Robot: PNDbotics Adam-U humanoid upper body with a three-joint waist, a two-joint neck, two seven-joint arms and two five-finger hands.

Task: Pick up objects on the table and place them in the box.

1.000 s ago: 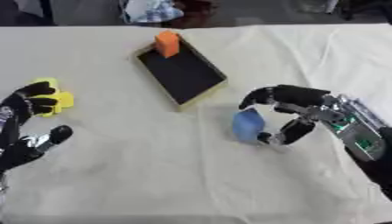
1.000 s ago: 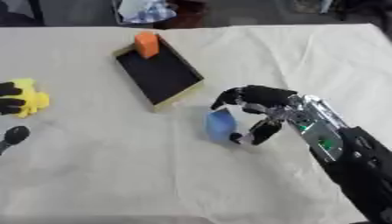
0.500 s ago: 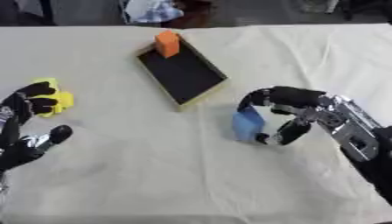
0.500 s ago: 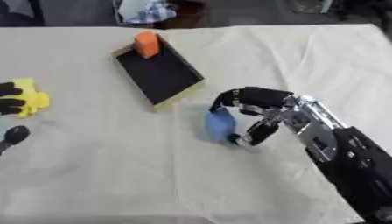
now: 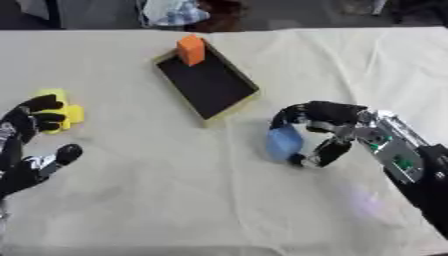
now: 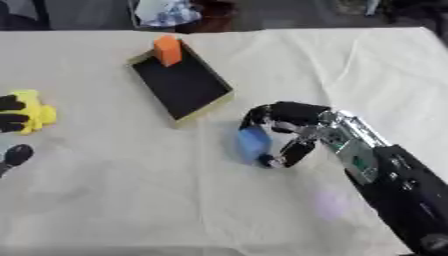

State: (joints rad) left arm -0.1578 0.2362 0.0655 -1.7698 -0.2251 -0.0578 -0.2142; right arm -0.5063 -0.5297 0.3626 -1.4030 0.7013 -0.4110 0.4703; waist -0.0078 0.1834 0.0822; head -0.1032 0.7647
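So the box is the thing to go by: a shallow black tray with a yellowish rim, lying askew on the cream-clothed table, with an orange block standing upright at its far end. Just off the box's near right corner, the right hand is curled round a light blue object, fingers arched over its top and thumb tucked in below, so it's got hold of it. I can't tell if the blue thing is lifted or touching the cloth. It's soft-looking and cube-shaped, and that's about all I can make out. The right forearm, silver and black, runs away from the box toward the lower right corner. Well to the left of the box, the left hand sits near the left edge with its fingers up and relaxed, holding nothing. A yellow object lies right by its fingertips, partly hidden behind them in the left eye view.
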